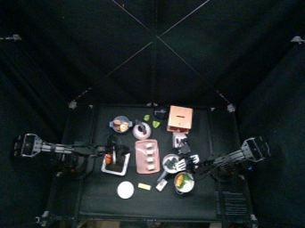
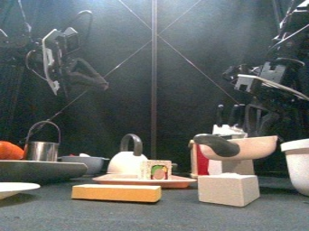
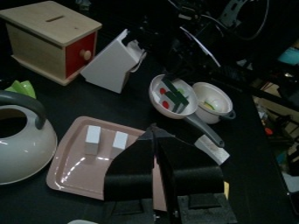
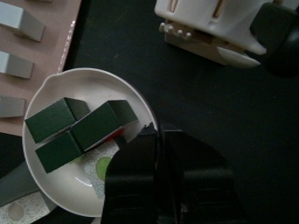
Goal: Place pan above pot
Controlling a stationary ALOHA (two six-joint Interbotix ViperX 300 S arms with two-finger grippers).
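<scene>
The pan [image 4: 82, 140] is a round shallow dish with a pale rim; dark green blocks lie in it. It shows in the top view [image 1: 174, 163], the left wrist view [image 3: 173, 93] and, with a short dark handle, the front view [image 2: 238, 146]. The pot [image 3: 218, 101], yellow-green inside, stands right beside it toward the table's front [image 1: 181, 181]; its wall shows at the front view's right edge [image 2: 298, 167]. My right gripper [image 4: 155, 133] hangs shut and empty over the pan's rim. My left gripper [image 3: 162, 138] is shut and empty above the pink tray [image 3: 70, 171].
A wooden box [image 3: 52, 35] and a white knife block [image 3: 117, 61] stand behind the pan. A white kettle [image 3: 17, 131] is beside the tray. A white disc [image 1: 127, 189], a yellow block [image 2: 115, 192] and a white cube [image 2: 227, 189] lie near the front edge.
</scene>
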